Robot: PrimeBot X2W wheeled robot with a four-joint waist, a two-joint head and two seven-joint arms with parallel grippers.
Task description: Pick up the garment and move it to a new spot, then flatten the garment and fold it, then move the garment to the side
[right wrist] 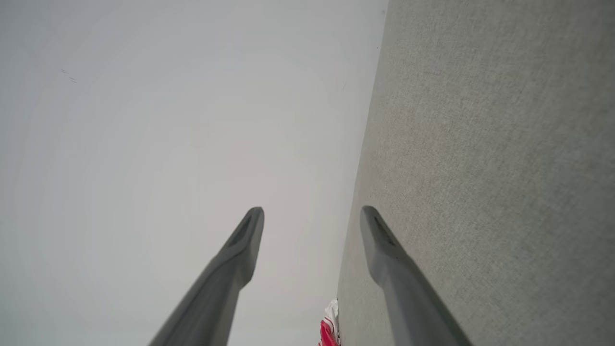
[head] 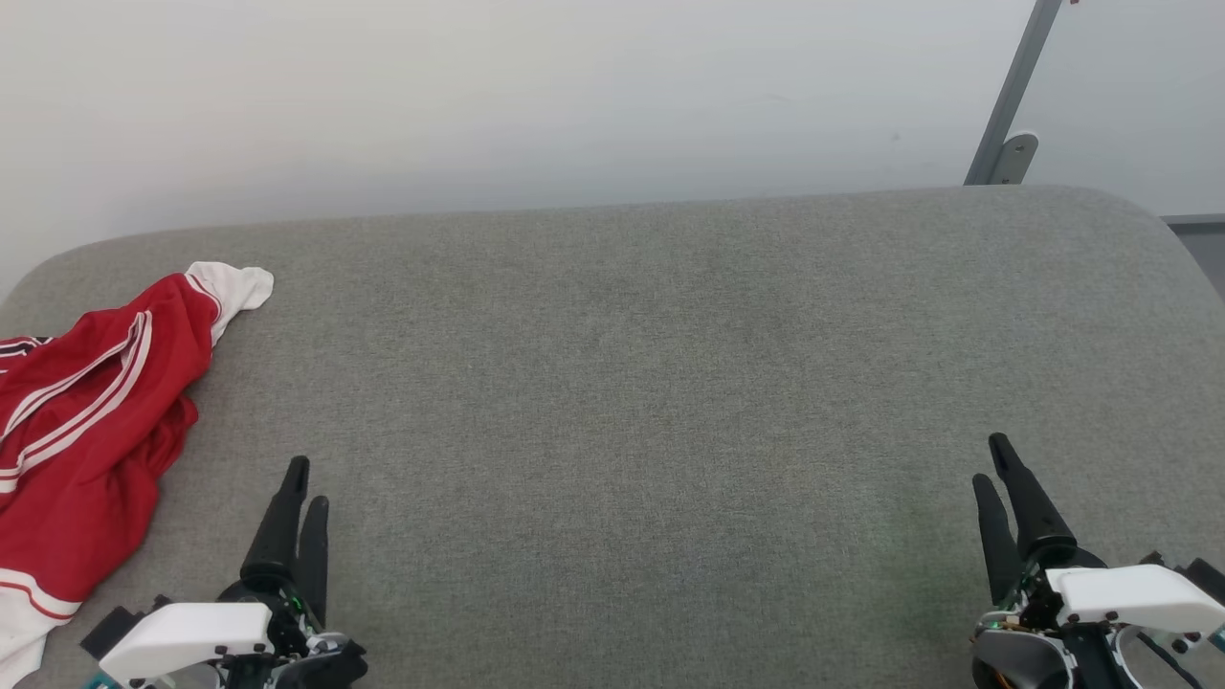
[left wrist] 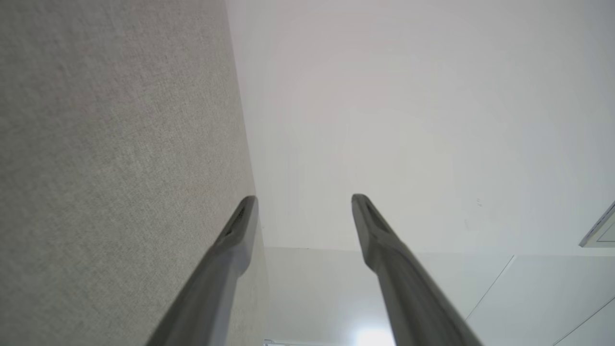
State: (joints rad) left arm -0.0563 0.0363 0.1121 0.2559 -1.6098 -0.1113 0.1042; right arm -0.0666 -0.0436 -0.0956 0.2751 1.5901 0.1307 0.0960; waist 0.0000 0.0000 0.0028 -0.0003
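Nearest, down low: left gripper (head: pixel 306 486) and right gripper (head: pixel 988 461), jaws spread wide, holding nothing. Further out on the grey cushion (head: pixel 670 364), the red shirt (head: pixel 86 431) lies crumpled at its left edge — white wall (head: pixel 478 96) behind.

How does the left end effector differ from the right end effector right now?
The dark, long-fingered left end effector hovers near the crumpled red jersey garment; the right end effector hovers far from it. The left leans rightward in the head view, the right leftward. Both are open and empty.
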